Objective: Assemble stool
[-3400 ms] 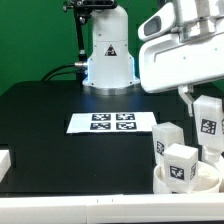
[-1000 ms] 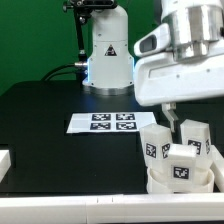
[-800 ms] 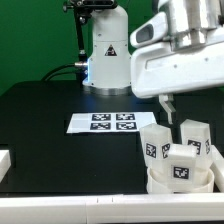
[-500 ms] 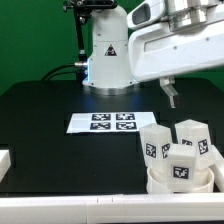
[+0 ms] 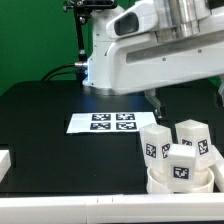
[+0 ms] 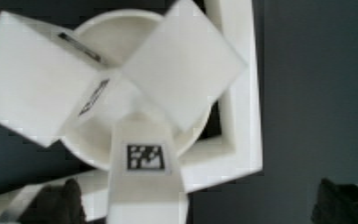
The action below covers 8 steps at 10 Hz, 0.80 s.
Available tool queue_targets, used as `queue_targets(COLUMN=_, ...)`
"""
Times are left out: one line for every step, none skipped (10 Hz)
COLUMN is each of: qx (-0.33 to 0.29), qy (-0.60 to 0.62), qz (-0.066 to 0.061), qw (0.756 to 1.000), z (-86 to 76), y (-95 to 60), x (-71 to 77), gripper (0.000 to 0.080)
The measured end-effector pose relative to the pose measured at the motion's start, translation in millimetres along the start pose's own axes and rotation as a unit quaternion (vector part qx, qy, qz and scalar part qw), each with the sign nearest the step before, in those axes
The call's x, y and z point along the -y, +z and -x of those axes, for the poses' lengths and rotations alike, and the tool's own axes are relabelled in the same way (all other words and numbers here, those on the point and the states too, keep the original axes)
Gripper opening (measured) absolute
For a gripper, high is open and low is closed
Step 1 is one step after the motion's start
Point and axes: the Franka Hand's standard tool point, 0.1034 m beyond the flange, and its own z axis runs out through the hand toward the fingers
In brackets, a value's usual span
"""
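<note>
The stool [image 5: 178, 165], three chunky legs standing in its round seat, sits at the counter [image 5: 45, 125] corner nearest the camera, on the exterior view's right. It looks like light, stiff, smooth plastic; a leg's flat opposite faces seem the best hold. The gripper [image 5: 185, 98] hangs above, jaws released and empty.

The stool stands at the near edge of the black table, toward the exterior view's right. Its shallow round white seat disc [image 5: 180, 183] lies flat, sockets up. Three chunky white legs [image 5: 156, 143] rise upright from it, close together, each bearing a black-and-white square tag [image 6: 144, 157].
</note>
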Motion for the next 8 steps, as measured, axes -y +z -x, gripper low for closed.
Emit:
queue_targets(qx=0.004, qy=0.021, qz=0.000, qw=1.000, z=2.8, y=3.4, x=-1.5, gripper=0.0649)
queue_targets(qx=0.007, qy=0.014, qz=0.002, qw=1.000, z=3.3, y=3.7, x=-3.3, gripper=0.0649)
queue_targets(qx=0.007, qy=0.004, qz=0.007, qw=1.000, z=3.6, y=5.1, x=-2.6, gripper=0.0649)
queue_targets(qx=0.005, qy=-0.031, qz=0.031, qw=0.999, z=5.4, y=9.6, x=3.0, gripper=0.0649)
queue_targets(qx=0.010, qy=-0.106, qz=0.051, qw=0.993, z=8.7, y=11.7, x=8.1, gripper=0.0649)
queue_targets(qx=0.019, qy=-0.199, qz=0.069, qw=0.977, z=11.0, y=13.1, x=10.7, gripper=0.0649)
queue_targets(qx=0.027, qy=-0.249, qz=0.079, qw=0.965, z=13.2, y=14.6, x=12.5, gripper=0.0649)
queue_targets(qx=0.028, qy=-0.272, qz=0.078, qw=0.959, z=12.7, y=14.4, x=11.4, gripper=0.0649)
